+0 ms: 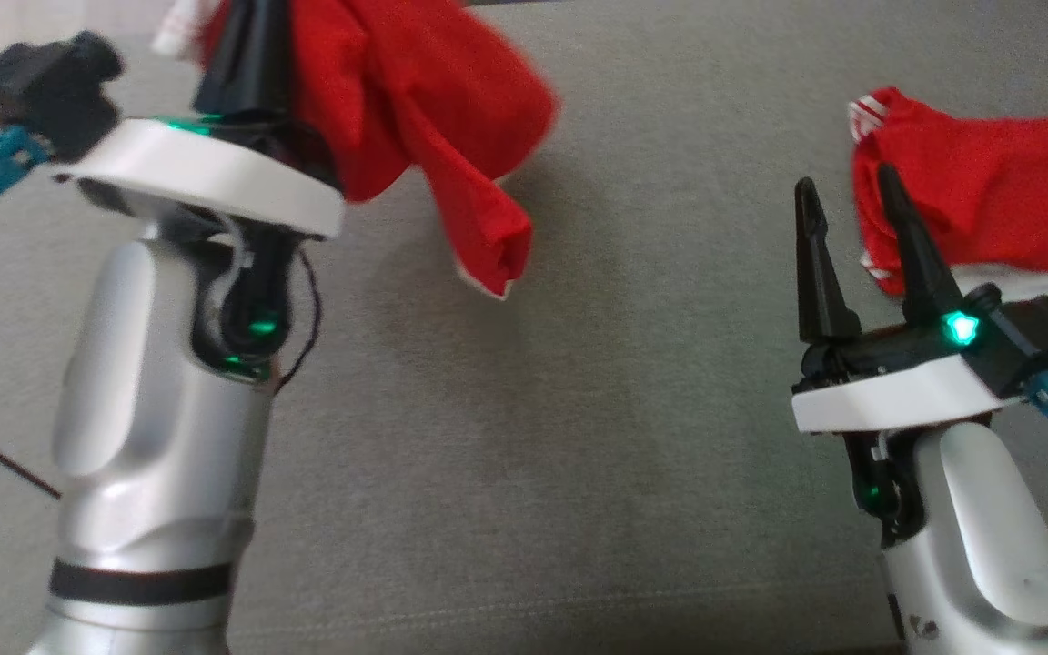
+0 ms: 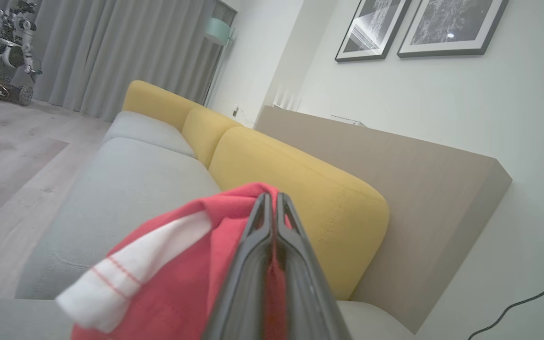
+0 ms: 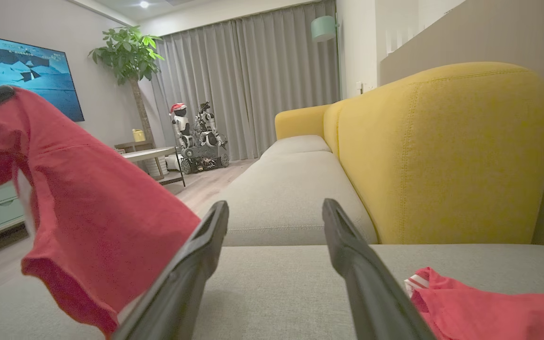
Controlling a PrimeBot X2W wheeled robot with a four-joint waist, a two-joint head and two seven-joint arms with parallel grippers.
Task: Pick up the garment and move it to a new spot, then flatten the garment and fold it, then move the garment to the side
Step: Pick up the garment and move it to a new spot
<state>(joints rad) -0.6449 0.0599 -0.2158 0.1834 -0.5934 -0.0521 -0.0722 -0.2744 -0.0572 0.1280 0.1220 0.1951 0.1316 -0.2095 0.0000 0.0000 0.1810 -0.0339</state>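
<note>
Fabric of the red garment [image 1: 415, 100] is clamped between the shut fingers of the left gripper [image 2: 272, 197]. The garment is held clear above the left part of the grey seat cushion [image 1: 579, 437], with a loose fold [image 1: 488, 236] hung down toward the cushion's middle. The right gripper [image 1: 846, 177] is held wide and empty, low over the cushion's right part. A second red piece [image 1: 988, 209] with white striped trim is seen lying on the cushion, just beyond those open fingers and to their right. It is separate from the lifted cloth.

The hanging fold is judged to lie well to the left of the right gripper, its long axis running downward, so the left arm is the nearer one for a set-down. The cloth is read as soft, matte jersey, limp and creased, with a white cuff [image 2: 125, 274] crossed by thin red lines. The cushion is coarse-woven, flat and firm.
</note>
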